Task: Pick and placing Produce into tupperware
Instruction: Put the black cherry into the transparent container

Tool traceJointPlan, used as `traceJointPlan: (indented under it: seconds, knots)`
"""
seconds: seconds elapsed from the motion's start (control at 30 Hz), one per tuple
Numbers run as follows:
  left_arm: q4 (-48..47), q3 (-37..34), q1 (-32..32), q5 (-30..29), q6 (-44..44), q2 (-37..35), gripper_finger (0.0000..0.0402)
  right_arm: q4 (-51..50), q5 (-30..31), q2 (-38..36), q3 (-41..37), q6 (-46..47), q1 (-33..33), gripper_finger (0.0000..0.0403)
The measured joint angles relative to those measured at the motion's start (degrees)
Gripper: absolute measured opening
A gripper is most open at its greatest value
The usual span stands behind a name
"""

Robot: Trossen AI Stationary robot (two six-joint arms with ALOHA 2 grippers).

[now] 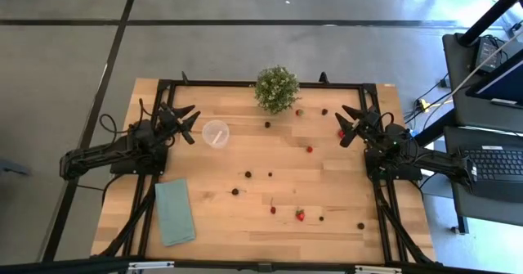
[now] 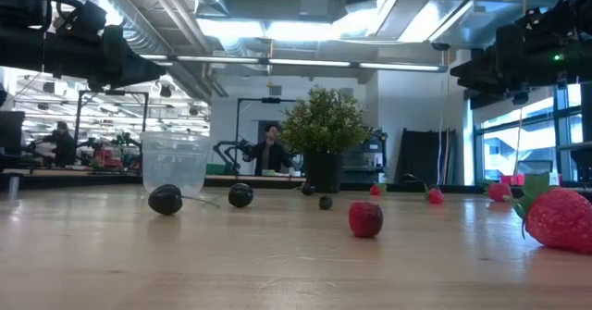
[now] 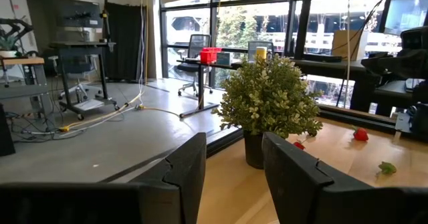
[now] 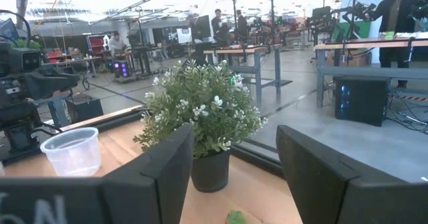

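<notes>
The tupperware, a small clear round cup (image 1: 216,132) (image 2: 174,162) (image 4: 71,151), stands upright on the wooden table (image 1: 245,233), left of centre. The produce lies scattered on the table: small red strawberries (image 1: 300,215) (image 2: 366,219) (image 1: 309,149) and dark round berries (image 1: 235,191) (image 2: 165,199) (image 1: 267,124). My left gripper (image 1: 184,120) (image 3: 234,177) hovers open above the table's left side, just left of the cup. My right gripper (image 1: 347,125) (image 4: 234,177) hovers open above the right side, close to a red piece (image 1: 341,132). Both point level toward the far middle and hold nothing.
A bushy green potted plant (image 1: 276,88) (image 3: 267,97) (image 4: 200,110) stands at the far edge, between the two grippers. A flat teal cloth (image 1: 175,212) lies near the front left. A black frame (image 1: 245,83) runs along the table's edges. People stand in the room beyond.
</notes>
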Motion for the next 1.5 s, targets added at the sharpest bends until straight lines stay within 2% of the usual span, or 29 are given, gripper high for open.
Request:
traceJointPlan:
  seconds: [0.73,0.87,1.13,1.33,1.5]
  knots:
    - [0.07,0.0,-0.02,0.03,-1.41,0.0,0.0142,-3.75,0.02,0.0,-0.01,0.34,0.0,0.0217]
    - [0.15,0.01,-0.01,2.43,-1.6,0.0,0.0163,-3.76,0.04,0.0,0.0,0.53,0.0,0.0217]
    - [0.2,0.01,-0.02,2.47,-1.8,0.0,0.0233,-3.74,0.04,0.0,0.0,2.34,0.0,0.0217]
    - [1.53,0.01,-0.02,2.52,-3.48,0.0,0.0239,-3.72,2.73,-0.01,0.0,9.08,0.0,0.0217]
    - [5.29,1.36,-0.02,2.63,-2.33,0.02,0.0232,-3.7,3.02,0.0,-0.01,9.08,0.0,0.0217]
